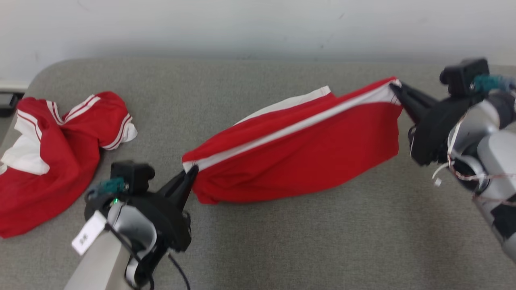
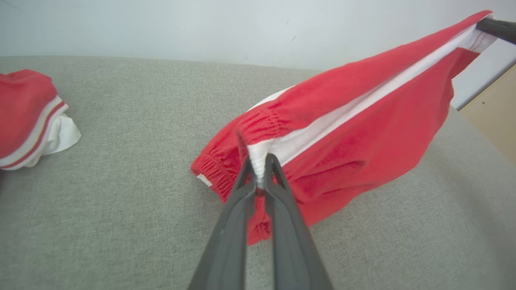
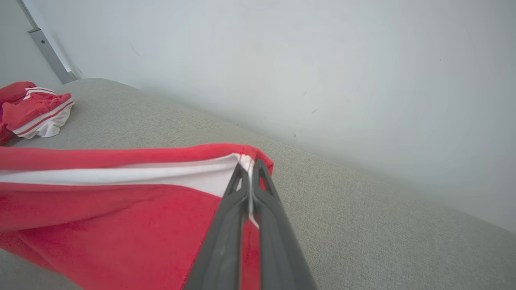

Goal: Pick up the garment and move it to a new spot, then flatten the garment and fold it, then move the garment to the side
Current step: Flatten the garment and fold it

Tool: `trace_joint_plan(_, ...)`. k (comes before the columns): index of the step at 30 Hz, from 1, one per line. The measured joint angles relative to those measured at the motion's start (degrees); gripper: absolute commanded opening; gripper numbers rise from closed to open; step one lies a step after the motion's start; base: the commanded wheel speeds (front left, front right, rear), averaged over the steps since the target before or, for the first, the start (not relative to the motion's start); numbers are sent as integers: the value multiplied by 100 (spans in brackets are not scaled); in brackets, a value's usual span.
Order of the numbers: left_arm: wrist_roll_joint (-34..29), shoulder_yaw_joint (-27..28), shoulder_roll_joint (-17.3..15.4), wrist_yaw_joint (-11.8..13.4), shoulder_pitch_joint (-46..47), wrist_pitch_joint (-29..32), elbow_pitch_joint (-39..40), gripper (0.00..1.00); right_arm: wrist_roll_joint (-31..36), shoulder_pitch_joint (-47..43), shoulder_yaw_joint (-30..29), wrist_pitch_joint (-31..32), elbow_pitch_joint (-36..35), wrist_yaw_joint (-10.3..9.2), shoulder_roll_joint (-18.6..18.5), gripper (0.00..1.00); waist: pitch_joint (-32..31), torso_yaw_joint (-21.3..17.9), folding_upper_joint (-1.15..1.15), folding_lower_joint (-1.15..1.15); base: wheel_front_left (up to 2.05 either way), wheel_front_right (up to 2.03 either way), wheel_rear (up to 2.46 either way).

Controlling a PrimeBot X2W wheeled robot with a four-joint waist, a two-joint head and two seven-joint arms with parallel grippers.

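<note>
Garment (image 1: 298, 161) between left claw (image 1: 192, 171), right claw (image 1: 394, 86)

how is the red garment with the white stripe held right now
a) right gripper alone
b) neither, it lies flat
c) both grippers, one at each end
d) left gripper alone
c: the left gripper is shut on the gathered end of the red garment with the white stripe and the right gripper is shut on its other end, so it stretches between them.
</note>
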State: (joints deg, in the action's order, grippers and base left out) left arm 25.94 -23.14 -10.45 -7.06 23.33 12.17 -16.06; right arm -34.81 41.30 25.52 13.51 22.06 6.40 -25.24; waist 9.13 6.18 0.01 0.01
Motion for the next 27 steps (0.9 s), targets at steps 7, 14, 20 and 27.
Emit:
trace_joint_plan(7, 74, -35, 242, -2, 772, 100, -558, 0, 235, 941, 370, 189, 815, 55, 78, 0, 426, 176, 0, 0, 0, 0, 0)
trace_joint_plan(14, 82, -59, 390, -3, 1176, 97, -977, 0, 410, 1614, 587, 162, 1389, 74, 253, 0, 781, 328, 0, 0, 0, 0, 0)
trace_joint_plan(20, 124, -140, 565, -8, 1649, 21, -1407, 0, 460, 1964, 736, 38, 2007, 75, 299, 0, 1108, 477, 1, 0, 0, 0, 0)
trace_joint_plan(27, 118, -215, 659, -9, 1967, -175, -1840, 0, 466, 2354, 1051, -352, 2413, 75, 450, 27, 1395, 625, 1, 0, 0, 0, 0)
